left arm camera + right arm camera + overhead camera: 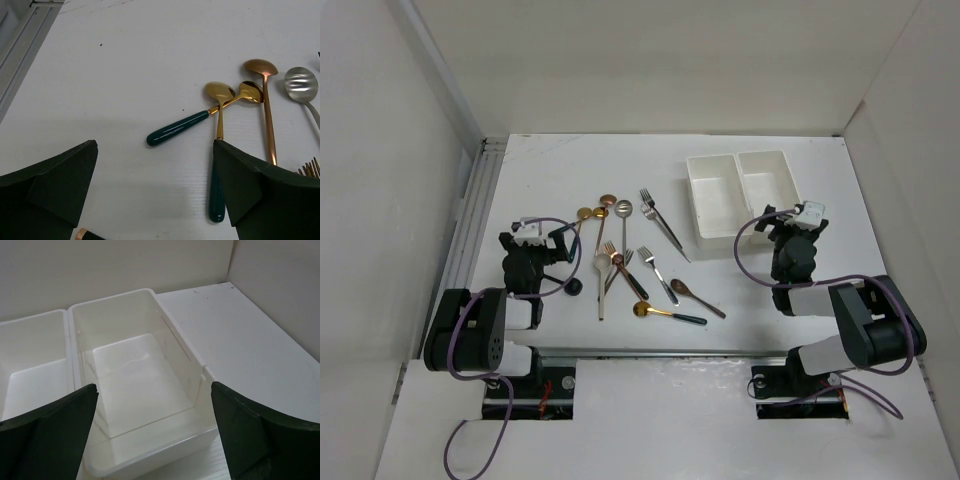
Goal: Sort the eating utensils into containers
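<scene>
The utensils [630, 262] lie loosely piled mid-table: spoons and forks in silver, gold, copper, cream and brown. The two joined white bins [740, 190] stand empty at the back right. My left gripper [545, 245] is open and empty, just left of the pile. In the left wrist view it [155, 200] hovers over bare table, with two green-handled gold spoons [180, 127], a copper spoon [268, 115] and a silver slotted spoon [301, 82] ahead. My right gripper [790, 240] is open and empty at the near end of the right bin [140, 370], and it [152, 440] shows there in the right wrist view.
A metal rail [470, 220] runs along the table's left edge and shows in the left wrist view [20, 35]. White walls enclose the table. A dark handle with a copper ring [82, 234] lies under my left gripper. The left bin [30, 375] is empty too.
</scene>
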`<state>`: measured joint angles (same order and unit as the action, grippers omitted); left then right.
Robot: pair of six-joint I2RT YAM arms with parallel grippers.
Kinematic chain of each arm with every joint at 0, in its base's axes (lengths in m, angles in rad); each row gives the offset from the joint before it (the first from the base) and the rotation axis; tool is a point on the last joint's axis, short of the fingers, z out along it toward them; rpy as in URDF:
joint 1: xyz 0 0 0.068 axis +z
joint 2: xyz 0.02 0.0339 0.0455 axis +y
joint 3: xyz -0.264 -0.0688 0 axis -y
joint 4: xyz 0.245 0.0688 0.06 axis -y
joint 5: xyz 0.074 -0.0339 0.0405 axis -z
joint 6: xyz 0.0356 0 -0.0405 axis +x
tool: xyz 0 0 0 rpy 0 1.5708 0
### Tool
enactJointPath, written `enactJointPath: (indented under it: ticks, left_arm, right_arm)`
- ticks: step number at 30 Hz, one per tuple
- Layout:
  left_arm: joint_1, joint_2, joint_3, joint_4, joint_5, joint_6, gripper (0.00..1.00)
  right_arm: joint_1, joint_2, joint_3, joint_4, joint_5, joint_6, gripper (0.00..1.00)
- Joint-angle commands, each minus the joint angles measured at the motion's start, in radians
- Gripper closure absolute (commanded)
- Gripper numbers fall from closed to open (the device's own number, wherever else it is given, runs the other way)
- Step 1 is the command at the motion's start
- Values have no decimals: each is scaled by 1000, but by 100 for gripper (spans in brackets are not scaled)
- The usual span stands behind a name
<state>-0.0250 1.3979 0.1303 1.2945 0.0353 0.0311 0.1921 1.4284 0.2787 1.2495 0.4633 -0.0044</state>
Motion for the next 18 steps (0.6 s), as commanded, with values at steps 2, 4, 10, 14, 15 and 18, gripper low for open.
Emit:
enactJointPath:
  ticks: [2, 4, 10, 14, 15, 18]
  left_arm:
    - [-4, -20, 26, 224, -11, -16, 0]
    - [-4, -20, 26, 236, -11, -16, 0]
    - [-4, -103, 17, 198, 17, 3, 0]
    - [-4, -364, 256, -396, 179, 172, 0]
    - [-13, -373, 332, -637, 239, 364, 0]
    - [-26, -364, 586, -861, 186, 417, 0]
  right_arm:
    - [9, -11, 11, 80, 8, 1, 0]
    - [9, -45, 22, 10, -17, 1, 0]
    - [75, -265, 328, -496, -96, -188, 0]
    - [180, -330, 690, -851, -117, -507, 0]
    - [206, -280, 794, -955, -103, -619, 0]
    - [337, -86, 1141, -1236, 158, -805, 0]
